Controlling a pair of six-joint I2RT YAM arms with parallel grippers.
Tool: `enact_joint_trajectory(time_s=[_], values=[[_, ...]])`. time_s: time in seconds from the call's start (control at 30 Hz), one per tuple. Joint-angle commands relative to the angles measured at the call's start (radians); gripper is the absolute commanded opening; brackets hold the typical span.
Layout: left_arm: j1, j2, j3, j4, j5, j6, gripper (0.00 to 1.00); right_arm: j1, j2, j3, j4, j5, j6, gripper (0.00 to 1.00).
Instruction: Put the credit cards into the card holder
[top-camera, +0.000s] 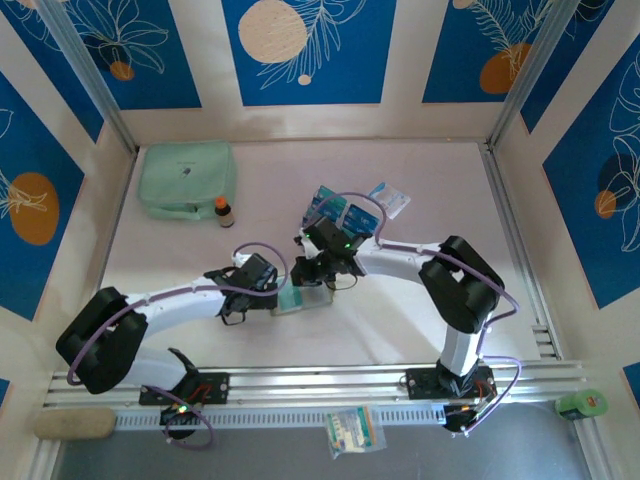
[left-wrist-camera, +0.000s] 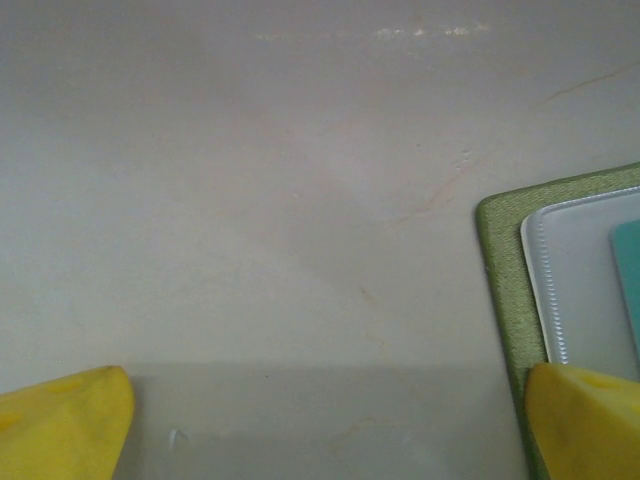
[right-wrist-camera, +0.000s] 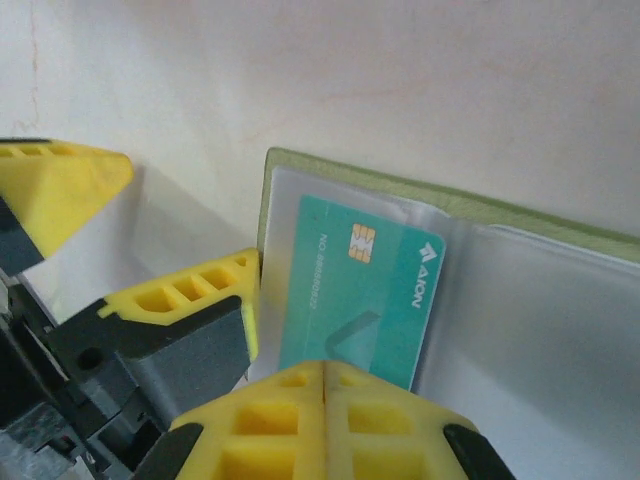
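The olive-green card holder (right-wrist-camera: 330, 170) lies open on the table, its clear pockets facing up. A teal credit card (right-wrist-camera: 365, 290) with a gold chip lies flat in the left pocket. My right gripper (right-wrist-camera: 325, 375) is shut, its fingertips pressed together over the card's near edge. My left gripper (left-wrist-camera: 325, 410) is open over bare table, and its right finger (left-wrist-camera: 585, 420) rests on the card holder's (left-wrist-camera: 503, 270) left border. A corner of the teal card (left-wrist-camera: 628, 280) shows there. From above, both grippers meet at the card holder (top-camera: 300, 298). More blue cards (top-camera: 332, 207) sit behind.
A mint-green zip pouch (top-camera: 187, 178) and a small brown bottle (top-camera: 222, 211) sit at the back left. A white-and-blue packet (top-camera: 390, 198) lies at the back, right of the cards. Tall walls ring the table. A small packet (top-camera: 352, 430) lies below the front rail.
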Motion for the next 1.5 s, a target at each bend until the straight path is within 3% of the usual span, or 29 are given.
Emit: enact_joint_trajectory(time_s=[0.0, 0.57, 0.93, 1.47], values=[[0.01, 0.002, -0.018, 0.001, 0.005, -0.008, 1.0, -0.008, -0.002, -0.028, -0.041, 0.02, -0.011, 0.02], [0.009, -0.017, -0.016, -0.008, -0.004, -0.01, 1.0, 0.061, 0.122, 0.024, -0.035, 0.007, 0.009, 0.0], [0.065, -0.17, 0.017, -0.096, -0.028, -0.024, 1.0, 0.068, 0.111, 0.034, -0.036, 0.015, 0.03, 0.0], [0.073, -0.059, -0.059, 0.011, 0.065, -0.055, 1.0, 0.01, -0.003, 0.032, -0.095, 0.046, -0.006, 0.02]])
